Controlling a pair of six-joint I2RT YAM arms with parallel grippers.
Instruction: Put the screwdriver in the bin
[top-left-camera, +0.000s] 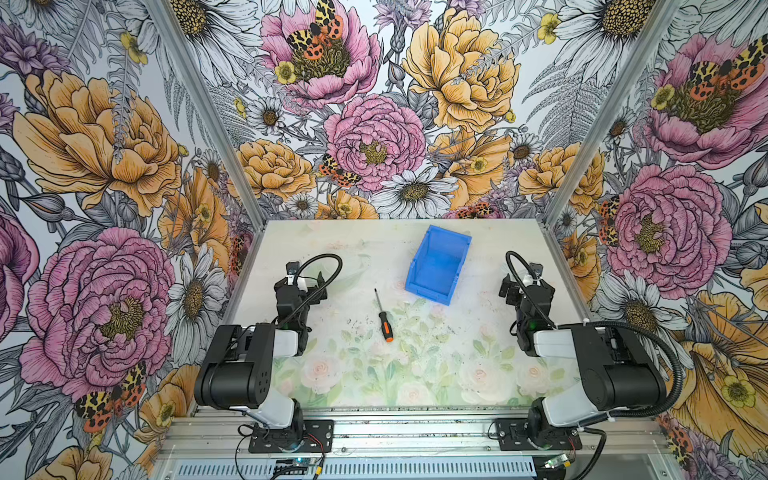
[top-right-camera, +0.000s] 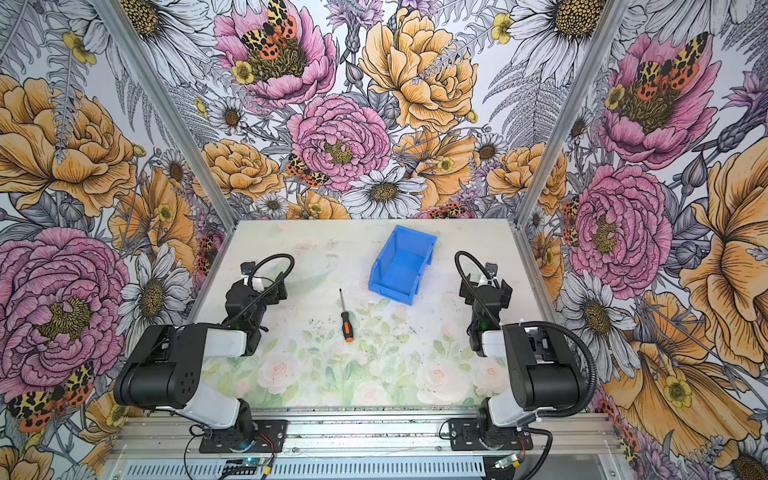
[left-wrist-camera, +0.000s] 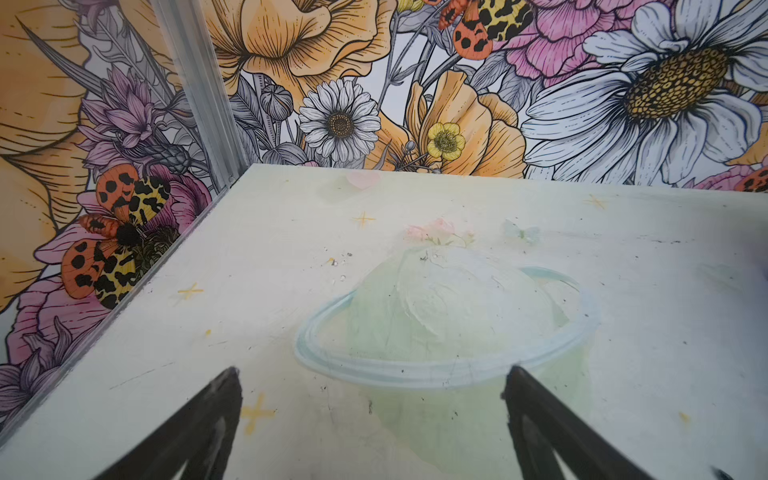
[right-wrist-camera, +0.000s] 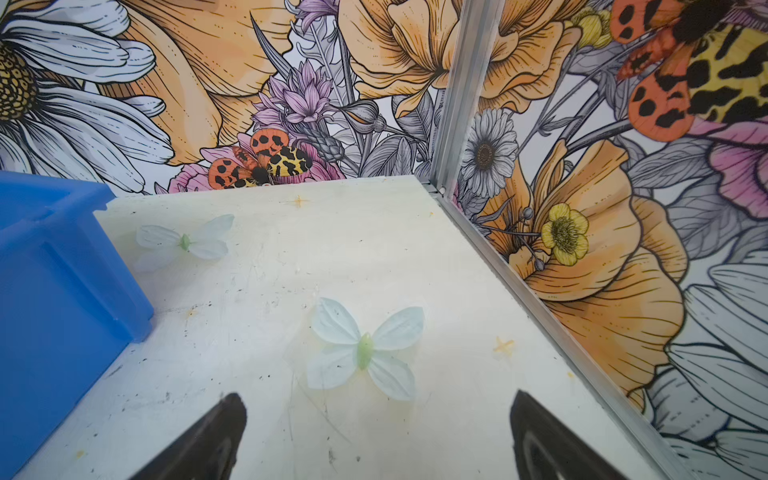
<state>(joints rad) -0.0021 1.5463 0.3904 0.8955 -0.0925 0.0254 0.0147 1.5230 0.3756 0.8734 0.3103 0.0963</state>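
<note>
The screwdriver (top-left-camera: 382, 316) (top-right-camera: 346, 318) lies flat near the middle of the table, thin dark shaft toward the back and black-and-orange handle toward the front. The blue bin (top-left-camera: 428, 296) (top-right-camera: 392, 296) stands just behind and right of it, empty, with its low wall facing front; its side also shows in the right wrist view (right-wrist-camera: 62, 291). My left gripper (top-left-camera: 304, 281) (top-right-camera: 264, 283) (left-wrist-camera: 374, 370) hovers left of the screwdriver, open and holding nothing. On the right, beside the bin, my right gripper (top-left-camera: 525, 284) (top-right-camera: 484, 287) (right-wrist-camera: 377, 395) is also open and holds nothing.
Floral walls with aluminium corner posts (top-left-camera: 552, 222) close in the table on three sides. Both arm bases (top-left-camera: 291, 434) (top-left-camera: 538, 434) sit on the rail at the front edge. The table mat (top-left-camera: 415, 374) carries only a printed pattern of roses, butterflies and a planet.
</note>
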